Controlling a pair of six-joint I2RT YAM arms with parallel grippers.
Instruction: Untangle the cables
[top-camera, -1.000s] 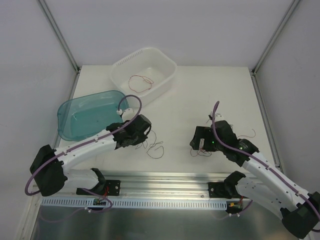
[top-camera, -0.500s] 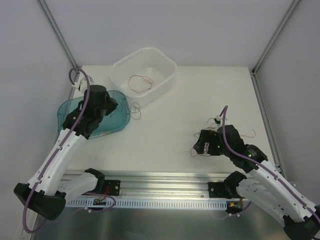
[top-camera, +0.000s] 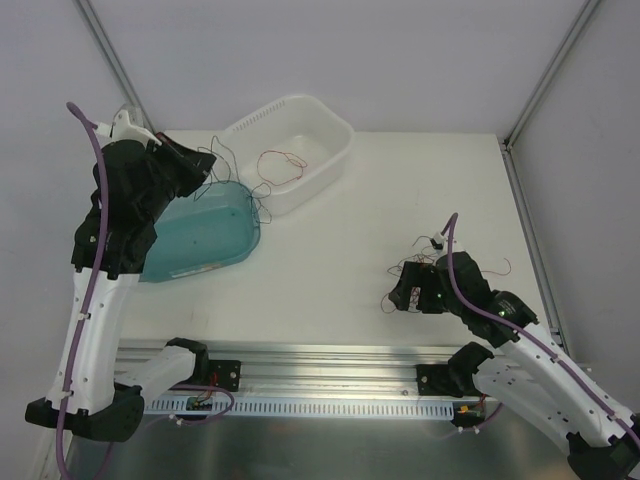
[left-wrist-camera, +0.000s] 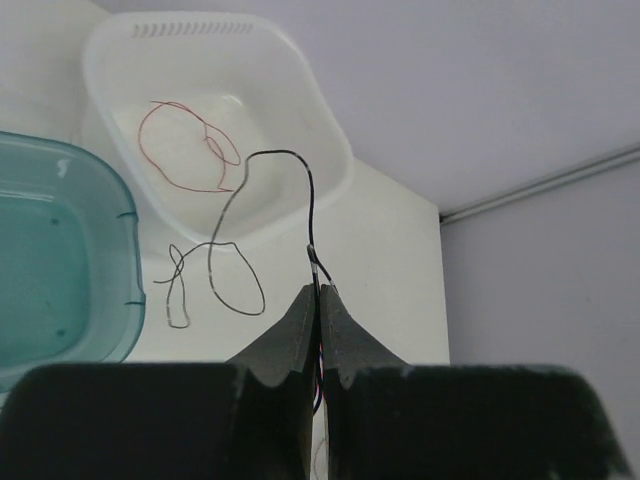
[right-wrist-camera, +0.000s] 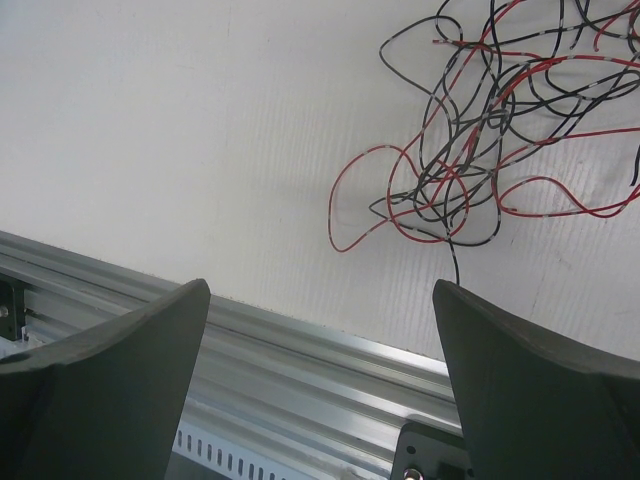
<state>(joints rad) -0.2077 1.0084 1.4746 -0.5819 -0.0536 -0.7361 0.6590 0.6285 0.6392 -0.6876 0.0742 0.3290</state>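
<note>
My left gripper (top-camera: 197, 176) is raised at the back left, above the teal bin, shut on a thin black cable (left-wrist-camera: 232, 205). The cable curls up from the fingertips (left-wrist-camera: 306, 304) and hangs in loops (top-camera: 252, 196) between the two bins. A red cable (top-camera: 281, 164) lies coiled inside the white basin (left-wrist-camera: 186, 150). A clump of red and black cables (right-wrist-camera: 478, 130) lies on the table at the right. My right gripper (right-wrist-camera: 320, 290) hovers open just short of the clump, low over the near table edge (top-camera: 404, 296), with nothing between its fingers.
The white basin (top-camera: 300, 101) stands at the back, with the teal bin (top-camera: 175, 255) in front of it to the left. An aluminium rail (top-camera: 330, 356) runs along the near edge, right below the right gripper (right-wrist-camera: 300, 350). Frame posts stand at both back corners.
The left arm has swung from the table's middle up and back to the left, carrying the black cable past the teal bin. The right gripper has shifted slightly toward the near edge.
</note>
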